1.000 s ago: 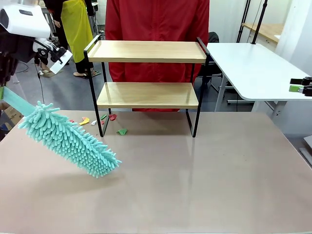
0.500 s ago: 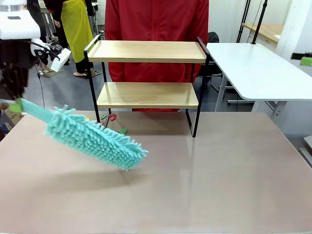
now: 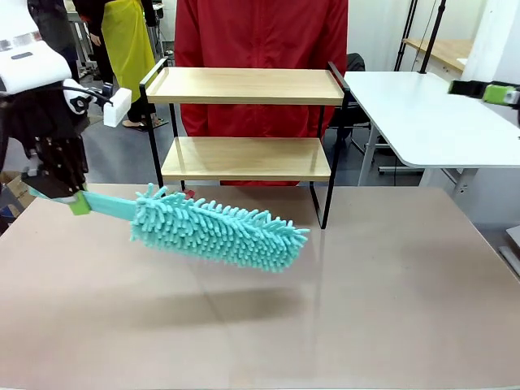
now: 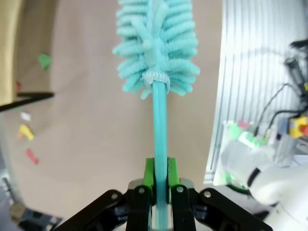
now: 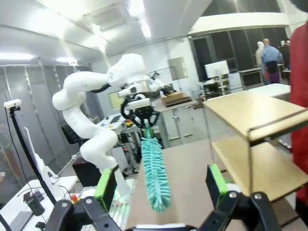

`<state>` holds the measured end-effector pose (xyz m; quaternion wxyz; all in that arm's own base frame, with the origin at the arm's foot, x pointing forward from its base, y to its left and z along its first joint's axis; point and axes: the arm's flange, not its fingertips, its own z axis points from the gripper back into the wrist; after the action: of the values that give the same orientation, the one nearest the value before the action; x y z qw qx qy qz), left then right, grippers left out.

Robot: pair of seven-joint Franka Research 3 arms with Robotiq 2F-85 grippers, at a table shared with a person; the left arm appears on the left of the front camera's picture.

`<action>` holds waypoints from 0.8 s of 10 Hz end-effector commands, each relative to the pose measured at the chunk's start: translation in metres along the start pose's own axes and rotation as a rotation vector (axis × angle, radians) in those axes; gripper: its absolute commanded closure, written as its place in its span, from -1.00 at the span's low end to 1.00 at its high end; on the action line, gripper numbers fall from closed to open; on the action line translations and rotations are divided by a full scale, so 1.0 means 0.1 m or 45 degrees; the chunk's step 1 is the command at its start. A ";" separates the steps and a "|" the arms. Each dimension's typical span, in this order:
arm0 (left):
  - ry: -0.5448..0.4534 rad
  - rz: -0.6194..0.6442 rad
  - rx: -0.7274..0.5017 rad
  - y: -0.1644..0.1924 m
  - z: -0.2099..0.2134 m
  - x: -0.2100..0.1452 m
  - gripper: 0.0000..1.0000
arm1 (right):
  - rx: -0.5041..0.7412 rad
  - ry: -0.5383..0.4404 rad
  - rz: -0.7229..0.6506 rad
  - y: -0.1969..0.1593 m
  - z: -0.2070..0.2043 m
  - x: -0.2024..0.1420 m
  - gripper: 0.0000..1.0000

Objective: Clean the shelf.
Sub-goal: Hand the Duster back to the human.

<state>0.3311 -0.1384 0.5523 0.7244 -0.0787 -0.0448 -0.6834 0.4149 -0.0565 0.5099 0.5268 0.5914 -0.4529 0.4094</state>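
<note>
Left gripper [image 3: 69,197] clenched on duster [image 3: 219,231] handle | right gripper [image 5: 161,185] spread, empty | duster held before shelf [image 3: 244,158] | risk: frame snagged (shelf could be shoved).

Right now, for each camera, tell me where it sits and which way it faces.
Front view: fixed between the arms, facing across the table to the shelf and the person behind it; left claw grips the duster.
Left wrist view: on the left wrist, looking along its shut claw down the duster handle.
Right wrist view: on the right wrist, between its open pads, facing the left arm.
Shared: all three show the duster.
</note>
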 end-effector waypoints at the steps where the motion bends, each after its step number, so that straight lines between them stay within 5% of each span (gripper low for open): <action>1: -0.160 -0.032 -0.041 0.06 -0.19 0.00 0.74 | -0.027 -0.054 0.082 0.20 -0.38 -0.11 -1.00; 8: -0.524 -0.155 0.044 0.16 -0.77 -0.06 0.74 | -0.196 -0.198 0.373 0.06 -0.98 -0.34 -1.00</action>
<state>0.3438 -0.1504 0.4844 0.6804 -0.1764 -0.1832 -0.6873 0.3941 0.0392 0.4922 0.4813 0.5327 -0.5718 0.3969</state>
